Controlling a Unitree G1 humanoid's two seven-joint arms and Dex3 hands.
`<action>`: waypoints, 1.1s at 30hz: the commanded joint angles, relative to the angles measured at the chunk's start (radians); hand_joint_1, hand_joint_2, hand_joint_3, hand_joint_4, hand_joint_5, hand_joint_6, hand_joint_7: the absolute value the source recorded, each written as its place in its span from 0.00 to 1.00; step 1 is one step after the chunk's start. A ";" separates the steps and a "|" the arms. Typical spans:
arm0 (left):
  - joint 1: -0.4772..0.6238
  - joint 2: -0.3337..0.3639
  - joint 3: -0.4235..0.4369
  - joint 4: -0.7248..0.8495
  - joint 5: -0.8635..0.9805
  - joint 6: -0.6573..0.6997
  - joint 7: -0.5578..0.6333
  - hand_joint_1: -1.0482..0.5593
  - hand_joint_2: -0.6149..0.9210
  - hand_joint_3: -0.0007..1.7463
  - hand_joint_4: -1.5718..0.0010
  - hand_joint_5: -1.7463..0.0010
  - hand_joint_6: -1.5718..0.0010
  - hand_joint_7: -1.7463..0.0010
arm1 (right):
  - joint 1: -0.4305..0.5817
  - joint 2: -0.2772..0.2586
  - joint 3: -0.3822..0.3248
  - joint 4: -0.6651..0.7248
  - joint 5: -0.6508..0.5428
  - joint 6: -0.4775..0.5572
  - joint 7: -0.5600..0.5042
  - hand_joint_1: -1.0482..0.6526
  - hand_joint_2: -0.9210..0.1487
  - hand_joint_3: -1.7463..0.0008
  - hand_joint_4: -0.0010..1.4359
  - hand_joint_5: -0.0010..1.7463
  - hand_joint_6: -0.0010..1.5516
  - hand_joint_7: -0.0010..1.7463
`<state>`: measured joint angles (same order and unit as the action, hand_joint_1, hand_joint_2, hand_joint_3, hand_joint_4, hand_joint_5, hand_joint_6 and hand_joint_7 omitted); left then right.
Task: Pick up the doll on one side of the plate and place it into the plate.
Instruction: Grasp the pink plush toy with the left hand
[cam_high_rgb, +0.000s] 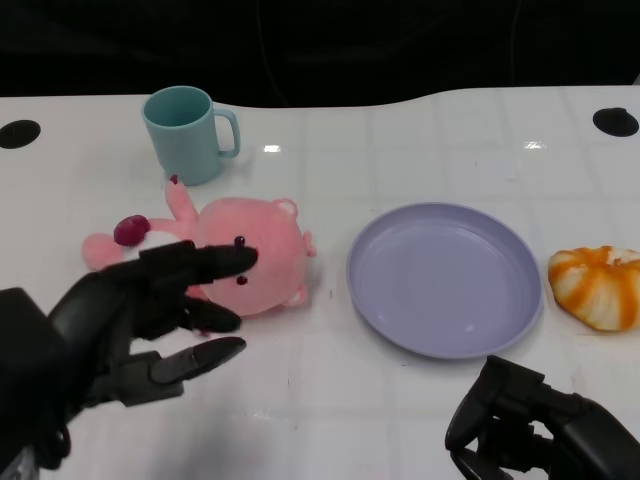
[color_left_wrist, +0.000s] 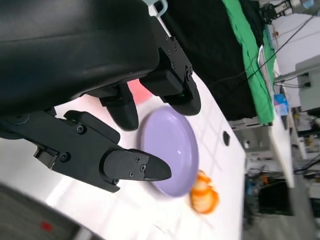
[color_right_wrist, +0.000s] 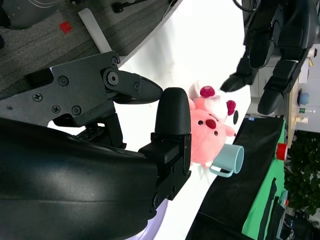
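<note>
Behind the doll (cam_high_rgb: 235, 262) stands a teal mug (cam_high_rgb: 187, 134), by its arm.

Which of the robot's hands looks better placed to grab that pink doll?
The left hand. It hovers open right over the pink doll, which lies on the left of the plate. The right hand sits low near the table's edge, with the plate between it and the doll.

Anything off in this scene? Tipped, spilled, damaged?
Nothing stands out. The teal mug is upright, the purple plate sits flat with nothing in it, and the pink doll lies on its side left of the plate. An orange-and-white toy rests right of the plate. The left robot hand is open by the doll.
</note>
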<state>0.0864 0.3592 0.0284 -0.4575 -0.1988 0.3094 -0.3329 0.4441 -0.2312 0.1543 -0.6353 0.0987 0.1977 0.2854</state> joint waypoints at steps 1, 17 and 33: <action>-0.047 0.057 -0.009 0.031 0.078 -0.060 -0.021 0.40 0.99 0.05 0.91 0.50 0.73 0.97 | 0.000 -0.002 -0.005 0.007 0.007 -0.002 -0.001 0.48 0.05 0.65 0.45 1.00 0.30 0.94; -0.294 0.236 -0.226 0.134 0.695 -0.044 -0.026 0.31 0.99 0.00 1.00 0.74 0.86 1.00 | 0.005 -0.007 -0.011 0.010 0.003 -0.011 0.000 0.49 0.06 0.64 0.45 1.00 0.29 0.93; -0.512 0.151 -0.411 0.494 1.025 -0.038 -0.035 0.24 0.99 0.00 1.00 0.82 0.90 1.00 | 0.025 -0.016 -0.024 0.003 0.017 -0.017 0.009 0.49 0.06 0.64 0.44 1.00 0.29 0.93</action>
<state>-0.4020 0.5105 -0.3728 0.0012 0.8149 0.2684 -0.3634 0.4610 -0.2366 0.1444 -0.6251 0.1077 0.1916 0.2908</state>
